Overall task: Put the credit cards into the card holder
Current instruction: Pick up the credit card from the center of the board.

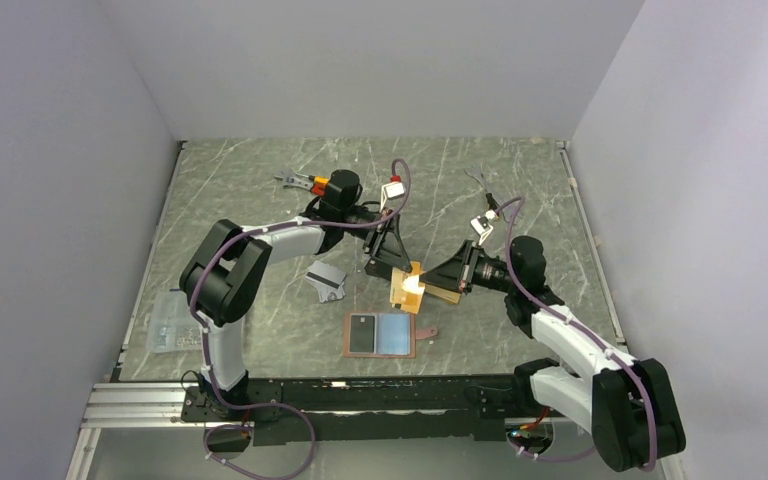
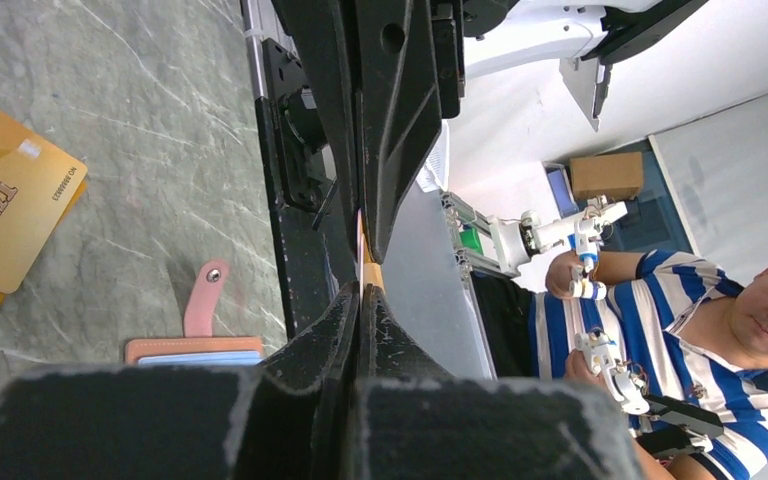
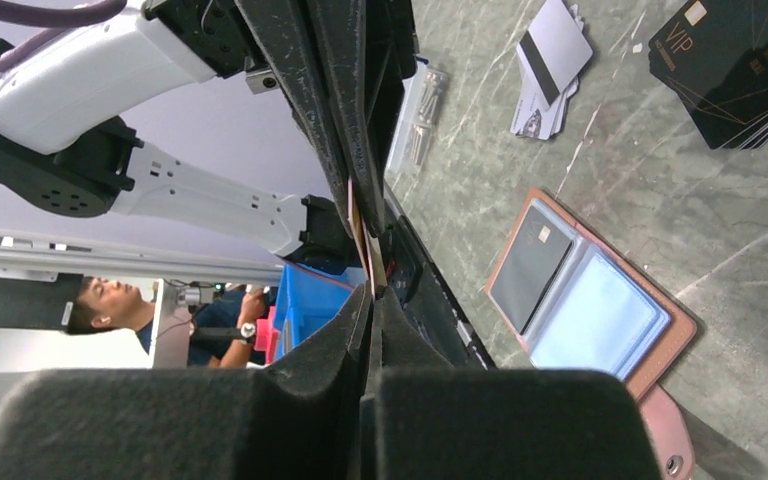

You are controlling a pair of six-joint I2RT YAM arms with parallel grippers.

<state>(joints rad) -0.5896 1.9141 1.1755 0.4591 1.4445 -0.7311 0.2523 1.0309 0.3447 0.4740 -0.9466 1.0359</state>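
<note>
Overhead, left gripper (image 1: 397,270): reaches in from the left, shut on overlapping orange-gold cards (image 1: 406,289) raised over the middle of the table (image 1: 260,200).
Overhead, right gripper (image 1: 432,279): comes in from the right, clamped on those same cards; pinch too small to read from here.
Overhead, card holder (image 1: 381,355): open and flat, just nearer the bases than the held cards and apart from them; black card (image 1: 362,333) in the left pocket, pale blue sleeve on the right.
Overhead, silver-grey cards (image 1: 326,281): flat on the marble, left of the grippers.
Overhead, edges: orange-handled tool (image 1: 303,182) at the far side, clear box (image 1: 165,322) at the left rim.
Left wrist, grip: seen edge-on, unlike overhead; thin orange line squeezed between both pairs of closed fingers, tip to tip.
Left wrist, table: another orange-gold card (image 2: 10,210) marked VIP, flat on the marble; only a sliver of the holder, with its pink strap (image 2: 203,300) and snap.
Left wrist, background: person (image 2: 730,330) in a striped shirt.
Right wrist, grip: same cards edge-on, pressed between closed fingers.
Right wrist, holder: whole spread in view, black card in one pocket, clear sleeve beside it.
Right wrist, black cards (image 3: 740,60): small fanned stack on the marble, not made out overhead; dark stripe on the silver-grey cards plain here.
</note>
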